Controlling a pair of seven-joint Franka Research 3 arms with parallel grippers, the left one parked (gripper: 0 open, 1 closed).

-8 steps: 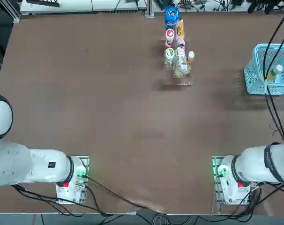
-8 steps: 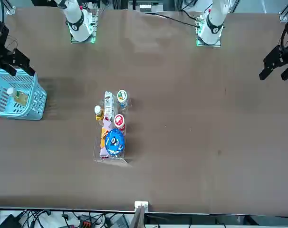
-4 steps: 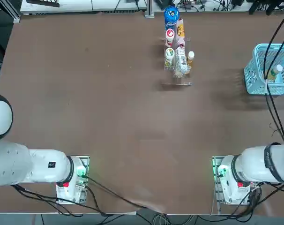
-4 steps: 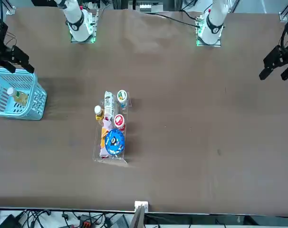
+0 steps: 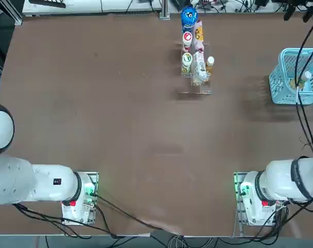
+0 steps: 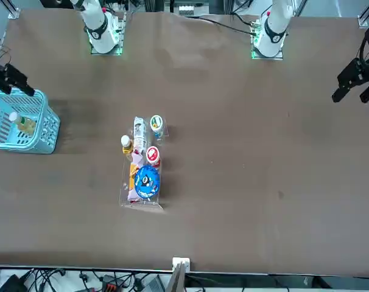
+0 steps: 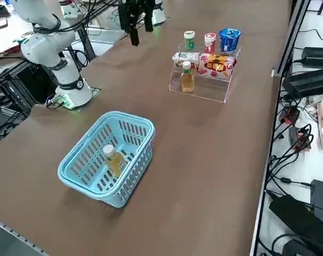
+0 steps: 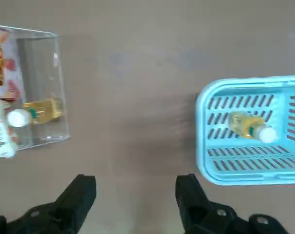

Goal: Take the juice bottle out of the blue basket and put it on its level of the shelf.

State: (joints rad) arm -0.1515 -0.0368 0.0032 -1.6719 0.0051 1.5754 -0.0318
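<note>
Nothing is done yet: the juice bottle lies in the blue basket, while the right hand, spread wide and empty, hovers high between basket and shelf.

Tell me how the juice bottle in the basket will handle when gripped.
The juice bottle lies on its side in the blue basket, so it may roll when nudged. Small and slim, it is probably light. Its smooth clear body could slip in the open right gripper.
</note>
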